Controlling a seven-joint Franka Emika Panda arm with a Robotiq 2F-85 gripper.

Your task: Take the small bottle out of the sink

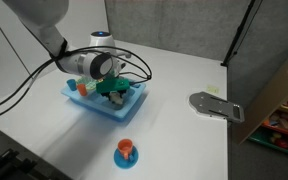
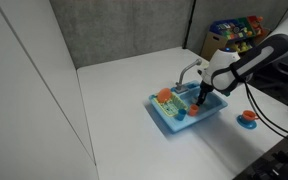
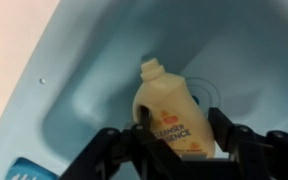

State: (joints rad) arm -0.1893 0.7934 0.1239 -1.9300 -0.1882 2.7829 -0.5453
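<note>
While the small bottle (image 3: 174, 112) lies in the blue sink (image 3: 89, 95), the gripper (image 3: 176, 148) sits around it; I cannot tell if it squeezes.

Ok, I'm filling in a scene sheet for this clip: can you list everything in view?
small cream plastic bottle with orange label: one, cream, in the sink basin
blue plastic toy sink: one, blue, on the table
small orange cup: one, orange, in the sink
orange cup on blue saucer: one, on the table, apart from the sink
flat grey object: one, grey, on the table, far from the sink
brown cardboard box: one, brown, beyond the table edge
white table: one, white
robot arm: one, white; black jaws either side of the bottle
</note>
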